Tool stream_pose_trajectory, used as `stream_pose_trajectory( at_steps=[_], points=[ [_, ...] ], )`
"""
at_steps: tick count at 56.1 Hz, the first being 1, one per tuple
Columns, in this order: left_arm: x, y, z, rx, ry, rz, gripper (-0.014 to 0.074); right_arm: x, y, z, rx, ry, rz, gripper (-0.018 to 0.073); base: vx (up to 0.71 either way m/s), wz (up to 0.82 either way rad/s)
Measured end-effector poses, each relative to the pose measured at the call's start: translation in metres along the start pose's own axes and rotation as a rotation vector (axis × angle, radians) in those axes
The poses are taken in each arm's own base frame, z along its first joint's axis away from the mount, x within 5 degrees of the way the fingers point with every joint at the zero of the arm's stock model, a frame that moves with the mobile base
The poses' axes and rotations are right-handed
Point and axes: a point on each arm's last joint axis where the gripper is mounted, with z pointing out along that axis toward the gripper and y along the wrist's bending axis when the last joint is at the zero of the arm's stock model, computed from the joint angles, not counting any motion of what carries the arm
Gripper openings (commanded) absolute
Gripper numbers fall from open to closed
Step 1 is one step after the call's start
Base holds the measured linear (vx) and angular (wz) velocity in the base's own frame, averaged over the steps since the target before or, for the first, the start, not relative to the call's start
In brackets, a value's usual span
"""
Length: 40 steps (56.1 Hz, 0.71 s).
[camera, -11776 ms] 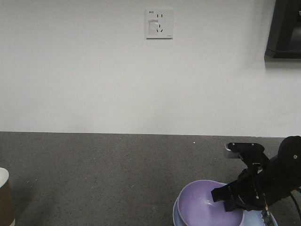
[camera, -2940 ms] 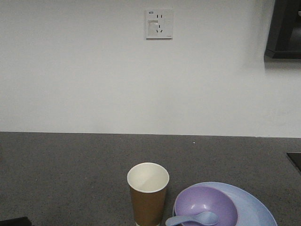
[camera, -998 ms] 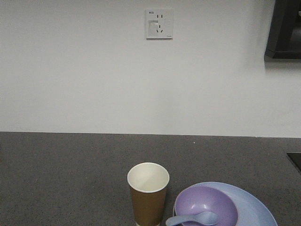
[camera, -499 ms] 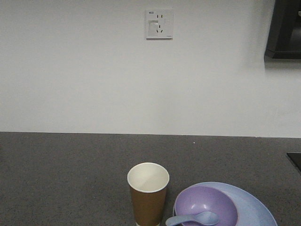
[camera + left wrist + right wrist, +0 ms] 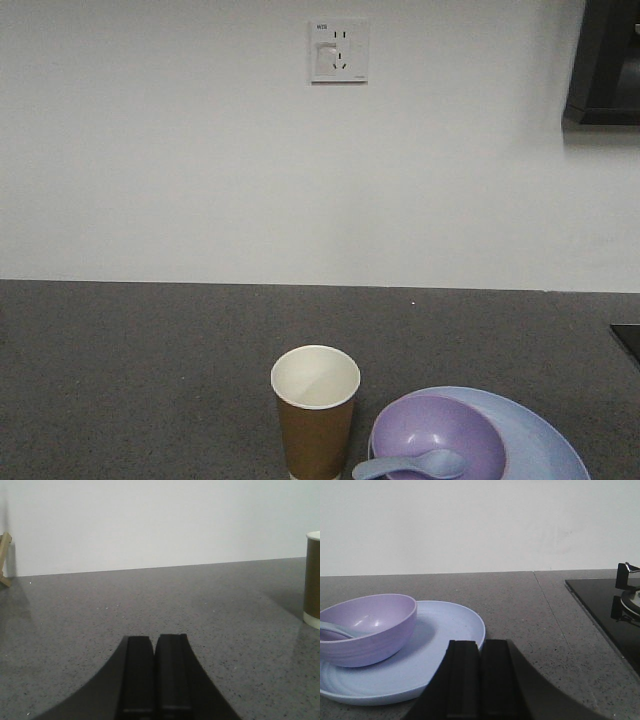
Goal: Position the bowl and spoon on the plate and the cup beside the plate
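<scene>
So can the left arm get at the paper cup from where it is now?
Probably yes. In the left wrist view the cup stands upright off to the right of the shut left end effector, with only bare counter between them.

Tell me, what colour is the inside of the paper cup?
White; the cup is brown outside. The front-facing view shows the inside best.

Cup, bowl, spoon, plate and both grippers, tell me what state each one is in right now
cup: upright, empty, on the counter beside the plate
bowl: upright, sitting on the plate
spoon: lying in the bowl, handle over the rim
plate: flat on the counter, carrying the bowl
left gripper: shut, holding nothing
right gripper: shut, holding nothing
</scene>
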Motion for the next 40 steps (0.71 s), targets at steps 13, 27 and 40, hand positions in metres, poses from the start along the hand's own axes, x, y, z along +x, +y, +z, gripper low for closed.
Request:
stream_pose_trajectory(
  at_steps=[13, 27, 40],
  points=[
    [-0.0001, 0.0000, 0.0000, 0.000, -0.001, 0.000, -0.0006, -0.0007, -0.0001, -0.0002, 0.001, -0.009, -0.006, -0.0008, 0.00, 0.00],
    [-0.0001, 0.0000, 0.0000, 0.000, -0.001, 0.000, -0.0006, -0.0007, -0.0001, -0.0002, 0.001, -0.009, -0.007, -0.0008, 0.00, 0.00],
    [-0.0001, 0.0000, 0.0000, 0.000, -0.001, 0.000, -0.0006, -0.0007, -0.0001, -0.0002, 0.001, -0.009, -0.007, -0.0008, 0.00, 0.00]
  ],
)
